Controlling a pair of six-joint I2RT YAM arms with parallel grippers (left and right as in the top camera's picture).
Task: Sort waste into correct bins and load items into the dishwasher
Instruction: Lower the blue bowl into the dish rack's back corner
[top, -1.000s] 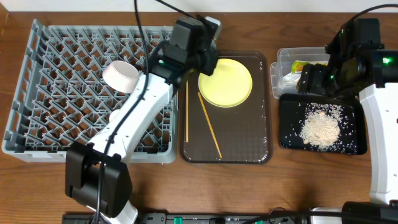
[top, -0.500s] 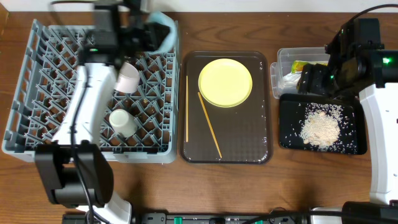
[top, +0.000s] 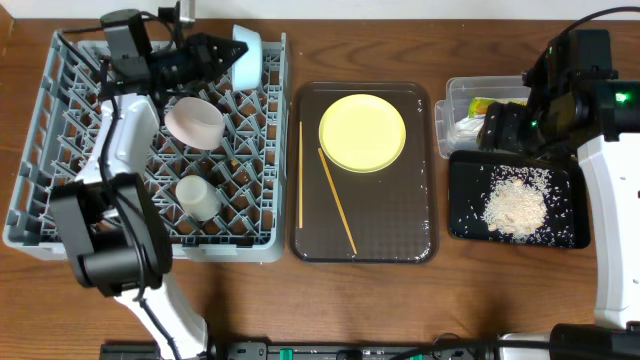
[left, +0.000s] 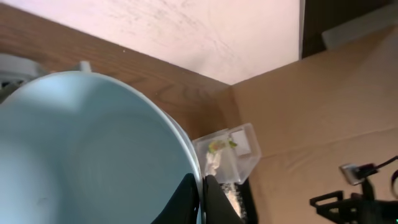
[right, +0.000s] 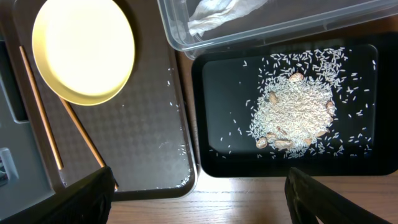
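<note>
Left gripper (left: 198, 190) is seen pinched on the light blue bowl (left: 81, 149), held on edge at the dish rack's (top: 60, 150) far right corner. One white bowl (top: 195, 122) and one white cup (top: 198, 197) are counted inside. Right gripper (right: 199, 183) is spread wide above the black tray (right: 217, 81). Two chopsticks (top: 337, 200) are laid on the brown tray (top: 390, 215), one along its left edge, one diagonal, beside one yellow plate (top: 362, 132).

Light: bright, even, diffuse from above | Shadows: soft, short, along the dish rack (top: 40, 240) front edge | Glare: yellow plate (right: 84, 50) centre washed pale; black tray (right: 217, 124) faintly sheened | Focus: overhead, right wrist sharp; left wrist soft, light blue bowl (left: 81, 143) close, blurred
</note>
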